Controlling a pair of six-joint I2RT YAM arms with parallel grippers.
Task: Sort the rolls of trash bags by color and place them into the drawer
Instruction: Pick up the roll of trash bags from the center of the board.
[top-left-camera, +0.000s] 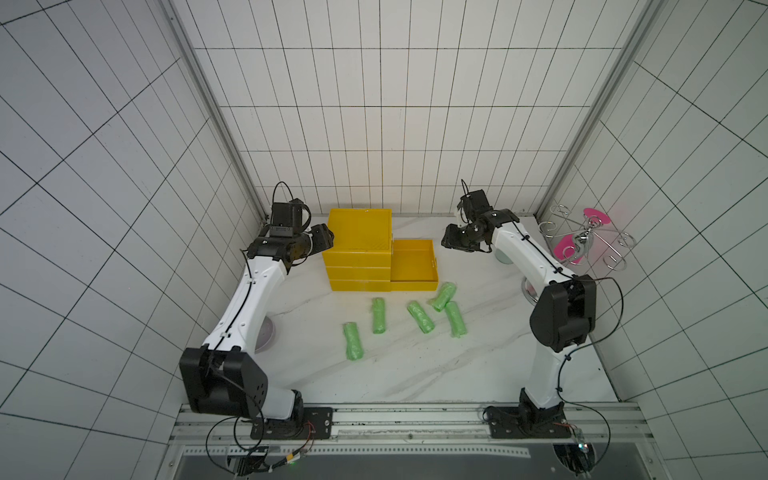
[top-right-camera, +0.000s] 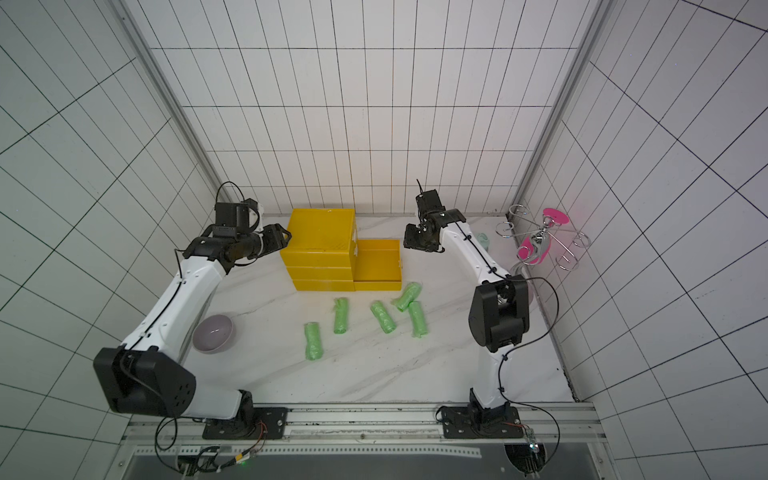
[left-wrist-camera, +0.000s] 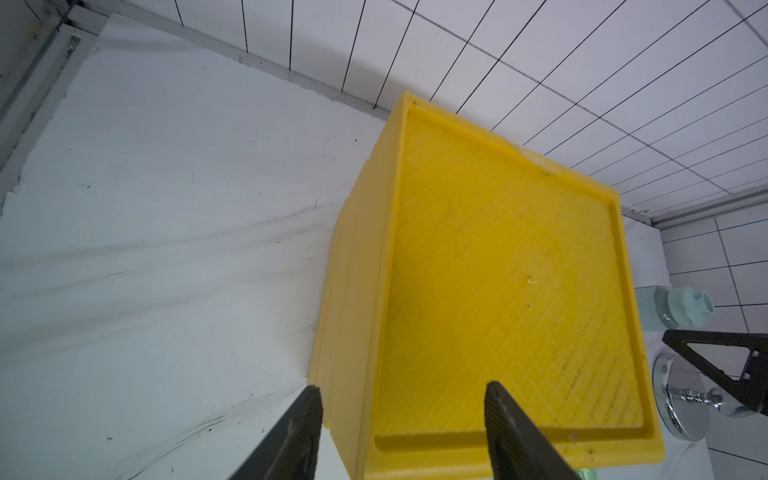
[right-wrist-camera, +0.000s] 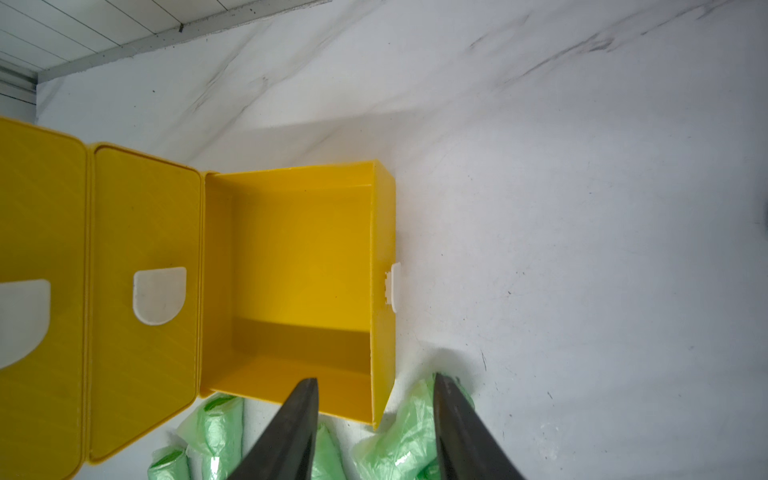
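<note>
On the marble tabletop (top-left-camera: 415, 374), a yellow drawer cabinet (top-left-camera: 359, 232) stands at the far edge. Its lowest drawer (top-left-camera: 413, 264) is pulled out and empty, probably to receive one colour. The left gripper (left-wrist-camera: 403, 388) hovers over the cabinet's top, and the right gripper (right-wrist-camera: 376, 380) hangs near the drawer's front. Both have jaws parted, grasping nothing. Five green trash-bag rolls (top-left-camera: 420, 317) lie loose before the cabinet, none stowed.

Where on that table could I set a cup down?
Bare marble lies between the green rolls and the front rail, and between the open drawer and the right arm. It is crowded in front of the drawer, where rolls cluster.
</note>
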